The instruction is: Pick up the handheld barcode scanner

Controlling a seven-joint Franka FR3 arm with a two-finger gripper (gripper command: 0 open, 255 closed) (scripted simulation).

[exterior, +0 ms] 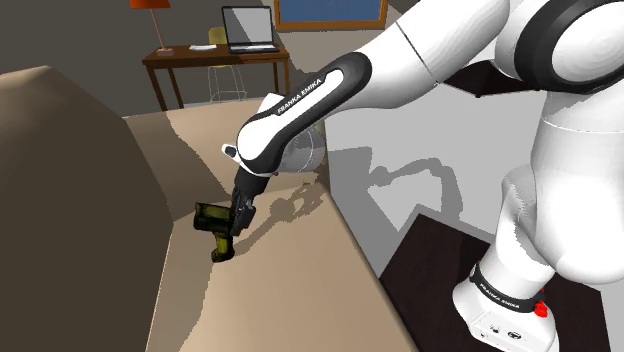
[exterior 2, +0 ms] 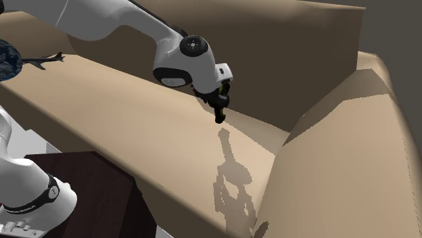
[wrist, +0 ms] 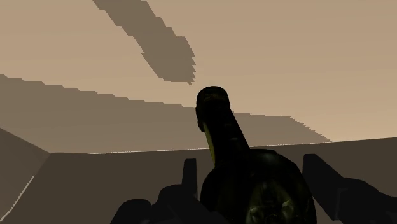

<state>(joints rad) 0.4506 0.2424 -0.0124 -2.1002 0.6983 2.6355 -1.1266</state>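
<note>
Shoulder view: gripper (exterior: 238,218) is clamped on the scanner (exterior: 213,222), black w/ yellow-green bits, over the tan sofa seat (exterior: 290,290). It sits close to the backrest (exterior 2: 270,47), which walls that side off. In the 2nd ext view the armrest (exterior 2: 352,135) closes one end. Seat's front edge runs by the dark stand (exterior: 440,270), w/ open seat around the scanner's shadow. Desk (exterior: 215,60) w/ laptop (exterior: 248,28) & lamp (exterior: 152,20) are well apart at the back. Wrist view: fingers (wrist: 189,178) hug the scanner on both sides.
</note>
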